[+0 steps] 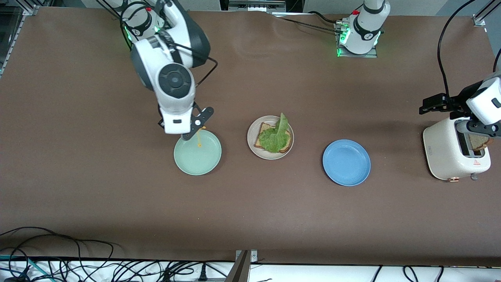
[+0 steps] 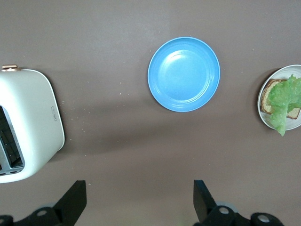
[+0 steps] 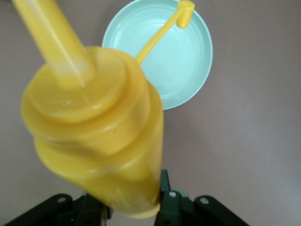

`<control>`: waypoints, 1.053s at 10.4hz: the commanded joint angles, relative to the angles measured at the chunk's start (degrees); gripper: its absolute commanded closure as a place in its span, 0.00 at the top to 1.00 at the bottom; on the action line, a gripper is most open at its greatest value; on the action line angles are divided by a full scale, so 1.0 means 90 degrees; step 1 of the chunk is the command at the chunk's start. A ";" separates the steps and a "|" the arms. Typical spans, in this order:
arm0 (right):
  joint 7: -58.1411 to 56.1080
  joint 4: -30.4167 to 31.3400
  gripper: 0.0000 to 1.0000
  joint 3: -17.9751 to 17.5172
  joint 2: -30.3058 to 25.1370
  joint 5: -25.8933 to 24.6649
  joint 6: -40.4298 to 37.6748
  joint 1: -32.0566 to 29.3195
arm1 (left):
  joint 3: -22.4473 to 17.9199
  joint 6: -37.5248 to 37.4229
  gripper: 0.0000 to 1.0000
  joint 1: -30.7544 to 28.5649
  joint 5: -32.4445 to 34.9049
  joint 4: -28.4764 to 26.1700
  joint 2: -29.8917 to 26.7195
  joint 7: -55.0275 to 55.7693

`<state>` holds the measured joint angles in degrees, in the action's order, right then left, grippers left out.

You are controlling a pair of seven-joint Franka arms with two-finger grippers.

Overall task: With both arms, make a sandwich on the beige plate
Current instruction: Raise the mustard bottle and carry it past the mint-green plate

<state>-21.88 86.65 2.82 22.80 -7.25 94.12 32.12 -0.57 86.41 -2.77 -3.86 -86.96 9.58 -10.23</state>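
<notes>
The beige plate [image 1: 253, 138] [image 2: 268, 121] lies mid-table. On it is a slice of brown bread [image 1: 262, 129] [image 2: 267, 96] with a green lettuce leaf [image 1: 276, 138] [image 2: 285, 100] on top. A second bread slice [image 1: 478, 141] stands in the toaster [image 1: 446, 152] [image 2: 33, 122]. My right gripper [image 1: 195, 126] [image 3: 131, 202] is shut on a yellow squeeze bottle [image 3: 94, 132] and hangs over the mint green plate [image 1: 197, 157] [image 3: 181, 61]. The bottle's tethered cap [image 3: 186, 8] dangles over that plate. My left gripper [image 1: 431, 105] [image 2: 138, 200] is open and empty, up beside the toaster.
A blue plate [image 1: 346, 162] [image 2: 183, 74] lies between the beige plate and the toaster. The toaster stands at the left arm's end of the table. Loose cables [image 1: 78, 258] run along the table's edge nearest the front camera.
</notes>
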 commanded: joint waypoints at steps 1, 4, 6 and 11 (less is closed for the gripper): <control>-0.0604 0.1111 0.00 -0.0137 -0.0774 0.0249 0.0759 -0.0510 | 0.0004 -0.0069 1.00 -0.0024 -0.0128 -0.0005 -0.0040 0.0043; -0.1638 0.1611 0.00 -0.0263 -0.0990 0.0414 0.1337 -0.1193 | 0.0004 -0.0069 1.00 -0.0015 -0.0128 0.0004 -0.0030 0.0043; -0.2070 0.1932 0.00 -0.0264 -0.1030 0.0668 0.1834 -0.1429 | 0.0004 -0.0069 1.00 -0.0015 -0.0128 0.0004 -0.0030 0.0043; -0.3299 0.2811 0.00 -0.0264 -0.1010 0.1555 0.3299 -0.2015 | 0.0004 -0.0069 1.00 -0.0015 -0.0128 0.0004 -0.0040 0.0043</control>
<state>-47.89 108.04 1.51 16.02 3.81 120.45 16.10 -0.56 86.40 -2.78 -3.86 -86.96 9.59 -10.23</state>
